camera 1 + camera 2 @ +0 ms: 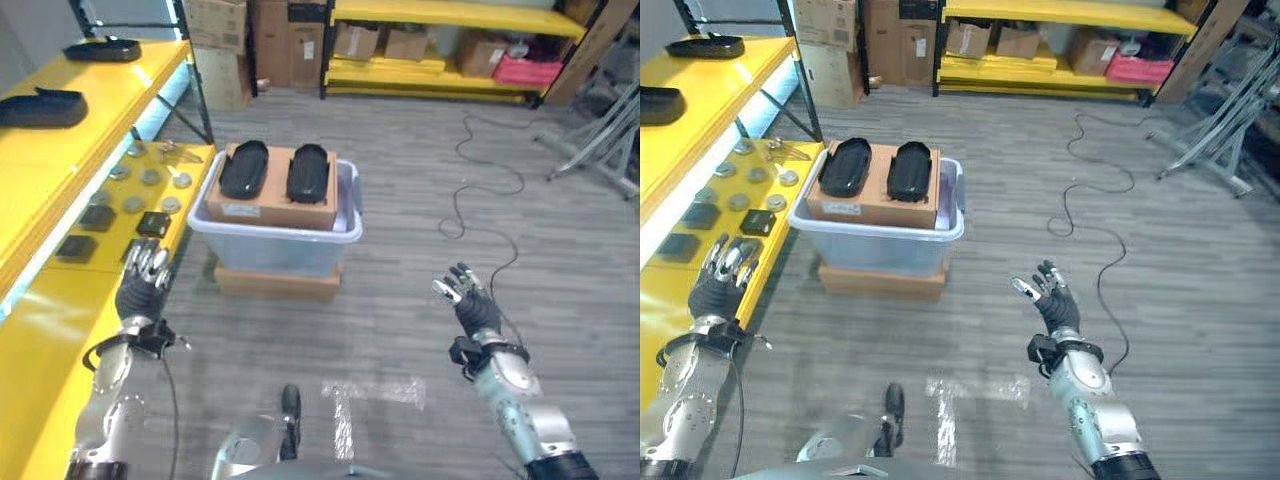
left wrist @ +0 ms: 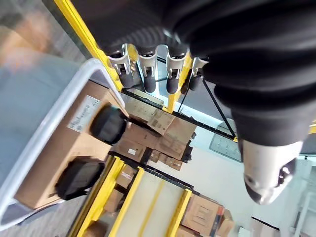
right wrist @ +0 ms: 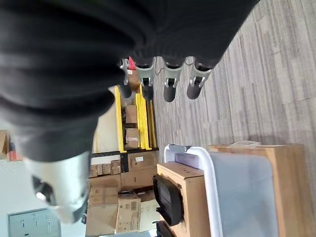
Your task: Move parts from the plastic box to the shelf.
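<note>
Both hands hang nearest, raised over the grey plank floor [image 1: 400, 300] and holding nothing. At the near left, the left hand [image 1: 143, 283] is up beside the front edge of the yellow shelf [image 1: 40, 330], fingers straight and loosely spread. At the near right, the right hand [image 1: 468, 300] hovers above bare floor with its palm turned inward and its fingers fanned wide, well apart from everything else.

Farther on, in the middle, a clear plastic box [image 1: 275, 245] rests on a flat cardboard base [image 1: 275, 283]. A brown carton [image 1: 272, 195] sits in the box, and two black oval parts [image 1: 243, 168] lie side by side on its top, still in the box. A black cable [image 1: 470, 180] snakes over the floor to the right of it.

On the left, the shelf's lower level carries small round discs [image 1: 150, 178] and dark square pieces [image 1: 152, 223]; its upper level carries two more black oval parts [image 1: 42, 106], one farther back than the other.

At the far wall stands a yellow rack [image 1: 450, 50] stacked with cardboard boxes [image 1: 360, 42] and a red box [image 1: 520, 68].

The right wrist view shows the plastic box's white rim and carton from the side, past straight fingertips [image 3: 169, 89]; the left wrist view shows the carton's white label [image 2: 84, 113], which the head views give less plainly.
</note>
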Robot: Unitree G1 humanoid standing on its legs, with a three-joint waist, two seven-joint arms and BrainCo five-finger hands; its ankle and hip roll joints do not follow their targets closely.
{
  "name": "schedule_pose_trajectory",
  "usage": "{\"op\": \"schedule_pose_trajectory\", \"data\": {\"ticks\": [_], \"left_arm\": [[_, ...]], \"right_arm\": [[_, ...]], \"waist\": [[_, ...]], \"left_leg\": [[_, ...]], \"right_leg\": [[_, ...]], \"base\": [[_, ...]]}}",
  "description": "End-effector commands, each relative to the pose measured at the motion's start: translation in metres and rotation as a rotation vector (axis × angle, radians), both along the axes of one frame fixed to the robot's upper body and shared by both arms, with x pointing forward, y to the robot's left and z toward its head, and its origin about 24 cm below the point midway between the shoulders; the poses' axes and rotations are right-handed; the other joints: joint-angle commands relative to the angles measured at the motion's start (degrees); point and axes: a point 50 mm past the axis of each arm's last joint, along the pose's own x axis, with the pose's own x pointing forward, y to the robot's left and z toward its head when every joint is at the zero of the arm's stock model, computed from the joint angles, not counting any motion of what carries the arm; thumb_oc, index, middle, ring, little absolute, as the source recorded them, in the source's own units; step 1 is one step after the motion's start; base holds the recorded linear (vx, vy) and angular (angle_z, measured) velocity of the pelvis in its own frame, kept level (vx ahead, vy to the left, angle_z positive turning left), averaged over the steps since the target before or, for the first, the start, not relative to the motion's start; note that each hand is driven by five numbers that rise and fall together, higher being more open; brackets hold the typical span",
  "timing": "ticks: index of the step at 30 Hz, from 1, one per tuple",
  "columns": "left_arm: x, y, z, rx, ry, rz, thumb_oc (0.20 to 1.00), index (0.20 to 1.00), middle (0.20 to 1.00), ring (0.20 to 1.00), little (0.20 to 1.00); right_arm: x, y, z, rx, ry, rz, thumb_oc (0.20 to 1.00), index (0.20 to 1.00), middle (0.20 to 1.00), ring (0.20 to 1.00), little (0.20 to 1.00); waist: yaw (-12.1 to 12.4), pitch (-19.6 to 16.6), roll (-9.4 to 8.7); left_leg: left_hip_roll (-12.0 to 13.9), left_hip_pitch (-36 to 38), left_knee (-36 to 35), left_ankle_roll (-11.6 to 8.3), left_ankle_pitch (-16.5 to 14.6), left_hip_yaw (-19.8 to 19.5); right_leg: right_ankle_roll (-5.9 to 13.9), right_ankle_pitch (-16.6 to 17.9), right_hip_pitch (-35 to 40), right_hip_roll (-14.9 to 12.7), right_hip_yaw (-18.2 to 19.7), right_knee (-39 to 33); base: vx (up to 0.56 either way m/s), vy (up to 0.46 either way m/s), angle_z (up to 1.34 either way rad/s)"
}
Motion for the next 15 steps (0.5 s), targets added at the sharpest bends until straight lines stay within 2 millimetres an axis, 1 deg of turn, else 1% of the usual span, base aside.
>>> {"op": "schedule_pose_trajectory", "data": {"ticks": [1, 2, 3, 4, 6, 7, 9, 10, 11, 12, 13, 14, 15], "left_arm": [[0.010, -0.001, 0.035, 0.131, -0.141, -0.036, 1.000, 1.000, 1.000, 1.000, 1.000], [0.010, -0.001, 0.035, 0.118, -0.137, -0.038, 1.000, 1.000, 1.000, 1.000, 1.000], [0.010, -0.001, 0.035, 0.117, -0.136, -0.039, 1.000, 1.000, 1.000, 1.000, 1.000], [0.010, -0.001, 0.035, 0.116, -0.134, -0.037, 1.000, 1.000, 1.000, 1.000, 1.000], [0.009, 0.001, 0.036, 0.137, -0.145, -0.039, 1.000, 1.000, 1.000, 1.000, 1.000], [0.011, 0.001, 0.039, 0.130, -0.161, -0.049, 1.000, 1.000, 1.000, 1.000, 1.000], [0.013, -0.001, 0.040, 0.138, -0.171, -0.059, 1.000, 1.000, 1.000, 1.000, 1.000], [0.014, -0.003, 0.042, 0.144, -0.176, -0.073, 1.000, 1.000, 1.000, 1.000, 1.000], [0.015, -0.004, 0.043, 0.146, -0.178, -0.084, 1.000, 1.000, 1.000, 1.000, 1.000], [0.015, -0.005, 0.043, 0.136, -0.175, -0.089, 1.000, 1.000, 1.000, 1.000, 1.000], [0.015, -0.005, 0.043, 0.127, -0.171, -0.098, 1.000, 1.000, 1.000, 1.000, 1.000], [0.014, -0.004, 0.042, 0.125, -0.171, -0.100, 1.000, 1.000, 1.000, 1.000, 1.000], [0.013, -0.003, 0.041, 0.119, -0.169, -0.103, 1.000, 1.000, 1.000, 1.000, 1.000]], "right_arm": [[0.013, 0.006, 0.030, -0.040, -0.161, 0.004, 1.000, 1.000, 1.000, 1.000, 1.000], [0.013, 0.007, 0.030, -0.041, -0.161, 0.002, 1.000, 1.000, 1.000, 1.000, 1.000], [0.012, 0.007, 0.030, -0.041, -0.161, 0.001, 1.000, 1.000, 1.000, 1.000, 1.000], [0.012, 0.009, 0.029, -0.040, -0.162, 0.000, 1.000, 1.000, 1.000, 1.000, 1.000], [0.012, 0.011, 0.030, -0.032, -0.185, 0.001, 1.000, 1.000, 1.000, 1.000, 1.000], [0.012, 0.009, 0.033, -0.041, -0.218, 0.002, 1.000, 1.000, 1.000, 1.000, 1.000], [0.012, 0.006, 0.035, -0.043, -0.237, 0.001, 1.000, 1.000, 1.000, 1.000, 1.000], [0.013, 0.001, 0.039, -0.044, -0.256, -0.002, 1.000, 1.000, 1.000, 1.000, 1.000], [0.014, -0.003, 0.043, -0.044, -0.272, -0.014, 1.000, 1.000, 1.000, 1.000, 1.000], [0.015, -0.005, 0.046, -0.040, -0.280, -0.020, 1.000, 1.000, 1.000, 1.000, 1.000], [0.017, -0.006, 0.049, -0.031, -0.288, -0.021, 1.000, 1.000, 1.000, 1.000, 1.000], [0.017, -0.007, 0.051, -0.036, -0.290, -0.020, 1.000, 1.000, 1.000, 1.000, 1.000], [0.016, -0.010, 0.053, -0.049, -0.290, -0.021, 1.000, 1.000, 1.000, 1.000, 1.000]], "waist": [[1.26, -1.46, 2.14], [1.28, -1.61, 1.90], [1.27, -1.61, 1.84], [1.05, -1.54, 2.36], [0.51, -1.23, 3.44], [-0.33, -0.38, 4.17], [-0.92, 0.14, 4.52], [-1.30, 0.51, 4.28], [-1.54, 0.78, 3.81], [-1.86, 1.03, 3.41], [-2.30, 1.38, 3.14], [-2.55, 1.34, 3.15], [-2.48, 1.06, 3.07]], "left_leg": [[0.56, -3.65, -0.47, -5.68, -2.41, -3.00], [-0.10, -2.90, -0.74, -5.59, -3.40, -3.43], [-0.30, -2.65, -0.81, -5.44, -3.60, -3.31], [0.15, -1.74, -1.76, -4.94, -3.16, -2.36], [1.42, 0.67, -3.63, -4.94, -3.65, -2.34], [2.61, 2.53, -5.10, -5.57, -3.64, -4.41], [3.19, 3.45, -5.66, -6.16, -3.47, -5.85], [3.20, 4.08, -5.71, -6.51, -3.65, -6.89], [3.38, 4.47, -5.56, -6.94, -4.38, -7.85], [3.57, 5.02, -5.38, -7.20, -5.38, -8.38], [3.89, 5.84, -5.03, -7.26, -6.61, -8.94], [4.58, 6.30, -5.11, -7.43, -7.04, -8.99], [5.30, 6.94, -5.93, -7.93, -6.78, -8.79]], "right_leg": [[4.65, 16.51, -7.54, -7.33, 1.01, 2.17], [5.18, 16.85, -8.17, -7.66, 1.40, 3.27], [5.34, 16.99, -8.45, -7.81, 1.34, 3.88], [4.77, 17.53, -10.06, -7.52, 0.35, 4.77], [3.87, 17.07, -15.56, -7.49, 0.09, 1.73], [3.18, 16.61, -19.76, -6.49, 0.63, -4.31], [2.92, 16.96, -20.37, -5.85, 1.16, -9.27], [3.22, 18.35, -20.98, -6.14, 2.06, -14.55], [3.79, 20.10, -21.54, -6.60, 3.24, -20.86], [4.34, 21.78, -22.02, -7.07, 4.27, -25.30], [4.92, 23.85, -23.42, -7.49, 5.53, -27.60], [5.21, 23.66, -23.52, -7.27, 6.29, -28.24], [5.38, 22.91, -22.16, -7.09, 5.90, -29.87]], "base": [[0.35, 0.158, -0.01], [0.28, 0.110, 0.09], [0.22, 0.081, 0.32], [0.18, 0.038, 0.52], [0.19, -0.076, 0.48], [0.09, -0.175, 0.33], [0.05, -0.159, 0.55], [0.07, -0.216, 0.91], [0.08, -0.279, 0.72], [0.07, -0.289, 0.38], [0.07, -0.248, 0.12], [0.10, -0.217, 0.16], [0.09, -0.183, 0.25]]}}
